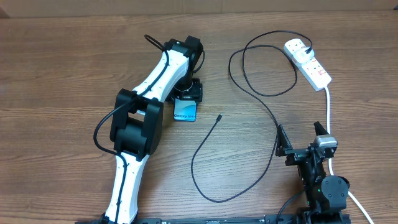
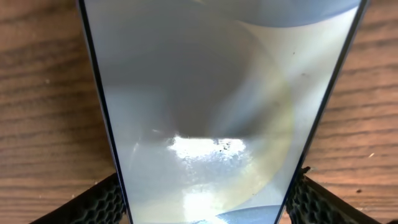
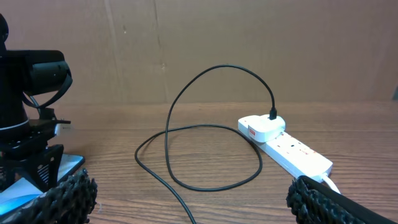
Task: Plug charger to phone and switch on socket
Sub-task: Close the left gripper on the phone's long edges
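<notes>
Brown wood is the table (image 1: 62, 62), and all the things lie on it. The phone (image 1: 185, 113) sits just left of the middle, with its blue screen up. The left end effector (image 2: 208, 180) is over it. Its 2 fingers (image 2: 93, 202) are at the phone's long sides but opening, so it seems to be letting go of the phone.

The right end effector (image 1: 297, 126) is at the lower right. It is wide open and holds nothing.

The charger (image 3: 227, 66) is a long black cable. 1 end is already in the white adapter (image 1: 297, 46) on the power strip (image 1: 311, 65) at the upper right. The small connector tip (image 1: 219, 116) lies loose, near the phone's right side but not touching it.

I think this step is keeping the phone steady. Next, the right end effector needs to pick up the tip, line it up with the phone's port, and push it in. After that, the power strip has to be turned on.
</notes>
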`<action>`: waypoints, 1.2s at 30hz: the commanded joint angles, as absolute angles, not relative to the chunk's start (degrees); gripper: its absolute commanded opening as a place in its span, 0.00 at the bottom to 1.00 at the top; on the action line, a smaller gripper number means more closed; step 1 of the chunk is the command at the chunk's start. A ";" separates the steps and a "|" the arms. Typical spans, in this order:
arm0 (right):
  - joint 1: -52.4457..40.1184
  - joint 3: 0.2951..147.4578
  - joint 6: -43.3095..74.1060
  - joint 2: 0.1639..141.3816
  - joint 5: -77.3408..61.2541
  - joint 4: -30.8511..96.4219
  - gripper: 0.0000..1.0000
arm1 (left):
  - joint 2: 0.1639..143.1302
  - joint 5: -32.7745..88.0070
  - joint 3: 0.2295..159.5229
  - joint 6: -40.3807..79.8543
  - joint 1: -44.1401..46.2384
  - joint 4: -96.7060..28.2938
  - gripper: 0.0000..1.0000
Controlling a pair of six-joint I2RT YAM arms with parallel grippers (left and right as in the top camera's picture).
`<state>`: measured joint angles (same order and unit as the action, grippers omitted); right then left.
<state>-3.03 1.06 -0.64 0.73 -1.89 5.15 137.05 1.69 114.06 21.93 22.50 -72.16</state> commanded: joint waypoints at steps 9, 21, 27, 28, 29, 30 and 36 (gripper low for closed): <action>-2.87 0.49 -0.45 0.25 -1.13 4.82 1.00 | 137.71 0.05 112.86 21.85 22.50 -66.96 0.92; -2.87 0.49 -0.43 0.25 -1.15 4.82 1.00 | 138.67 -1.08 111.44 23.90 22.52 -64.47 0.89; -2.87 0.49 -0.43 0.25 -1.15 4.82 1.00 | 138.78 -1.08 108.60 24.43 22.50 -63.83 0.91; -2.87 0.49 -0.45 0.25 -1.13 4.82 1.00 | 138.78 -1.41 108.18 24.45 22.48 -63.77 0.92; -2.87 0.49 -0.45 0.25 -1.13 4.82 1.00 | 138.78 -1.89 107.98 24.47 22.48 -63.79 0.92; -2.87 0.49 -0.45 0.25 -1.15 4.82 1.00 | 138.78 -2.20 107.83 24.45 22.50 -63.75 0.92; -2.87 0.49 -0.45 0.25 -1.13 4.82 1.00 | 138.87 -1.89 107.28 24.51 22.50 -63.92 0.88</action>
